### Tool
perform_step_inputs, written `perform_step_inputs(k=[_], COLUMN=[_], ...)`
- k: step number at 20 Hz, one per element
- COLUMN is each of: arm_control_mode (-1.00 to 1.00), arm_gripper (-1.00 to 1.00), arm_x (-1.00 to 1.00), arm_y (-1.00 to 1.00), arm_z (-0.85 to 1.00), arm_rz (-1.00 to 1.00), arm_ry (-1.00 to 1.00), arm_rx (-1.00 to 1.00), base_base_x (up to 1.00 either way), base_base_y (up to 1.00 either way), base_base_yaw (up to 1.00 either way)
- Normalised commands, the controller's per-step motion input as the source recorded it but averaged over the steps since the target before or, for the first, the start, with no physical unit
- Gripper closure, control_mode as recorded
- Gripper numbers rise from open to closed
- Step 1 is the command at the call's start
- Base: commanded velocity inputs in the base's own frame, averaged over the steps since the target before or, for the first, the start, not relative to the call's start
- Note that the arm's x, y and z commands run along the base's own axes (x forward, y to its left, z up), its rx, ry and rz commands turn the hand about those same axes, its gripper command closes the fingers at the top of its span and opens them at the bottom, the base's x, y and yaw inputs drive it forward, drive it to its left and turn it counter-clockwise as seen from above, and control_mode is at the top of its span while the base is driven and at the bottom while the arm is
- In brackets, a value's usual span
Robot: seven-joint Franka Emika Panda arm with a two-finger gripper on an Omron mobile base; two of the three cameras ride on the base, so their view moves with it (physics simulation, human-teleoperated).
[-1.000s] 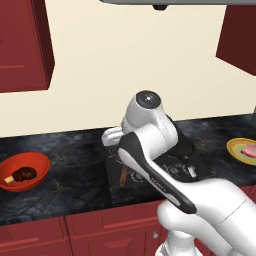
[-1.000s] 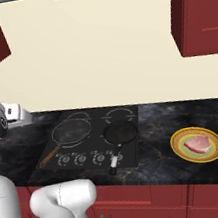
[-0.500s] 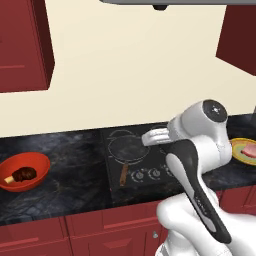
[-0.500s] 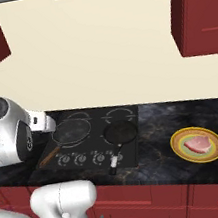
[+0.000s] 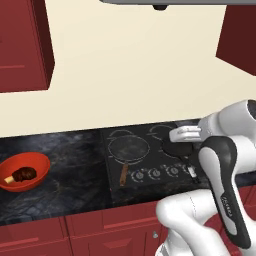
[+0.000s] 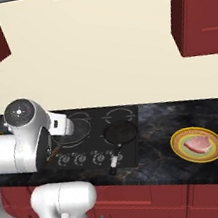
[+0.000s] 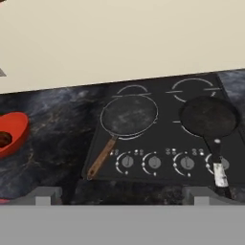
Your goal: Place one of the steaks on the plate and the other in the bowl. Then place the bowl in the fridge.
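Dark marbled stone runs along your desk (image 5: 75, 185), with red cabinets below and a cream wall behind. Your black cooktop (image 7: 158, 139) sits in the middle of it, carrying two frying pans: one with a wooden handle (image 7: 128, 116) on the left burner, one with a black handle (image 7: 209, 116) on the right burner.

Look left in the left base view and you've got the orange-red bowl (image 5: 24, 172) on the desk, well apart from the cooktop, with the dark brown steak (image 5: 22, 174) lying inside it, tan bone end pointing left. Over in the right base view, the yellow plate (image 6: 197, 144) rests on the desk to the right of the cooktop, and the pale pink steak (image 6: 198, 144) lies flat on it.

Your hand (image 7: 122, 195) is up above the front edge of the cooktop, looking across the pans. Its jaws stand spread fully wide and it grips nothing.
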Motion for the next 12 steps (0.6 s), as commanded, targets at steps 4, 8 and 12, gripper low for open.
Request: perform_step_inputs(k=[4, 8, 12], arm_control_mode=[-1.0, -1.0, 1.0], arm_gripper=[-1.0, -1.0, -1.0], arm_x=[-0.51, -0.23, 0.0], arm_y=[0.0, 0.0, 0.0], arm_z=[-0.28, -0.34, 0.0], arm_rz=[0.0, 0.0, 0.0], arm_ry=[-0.17, -0.06, 0.0], arm_rx=[0.0, 0.0, 0.0], base_base_x=[0.0, 0.0, -0.04], base_base_y=[0.0, 0.0, -0.02], base_base_yaw=[0.0, 0.0, 0.0])
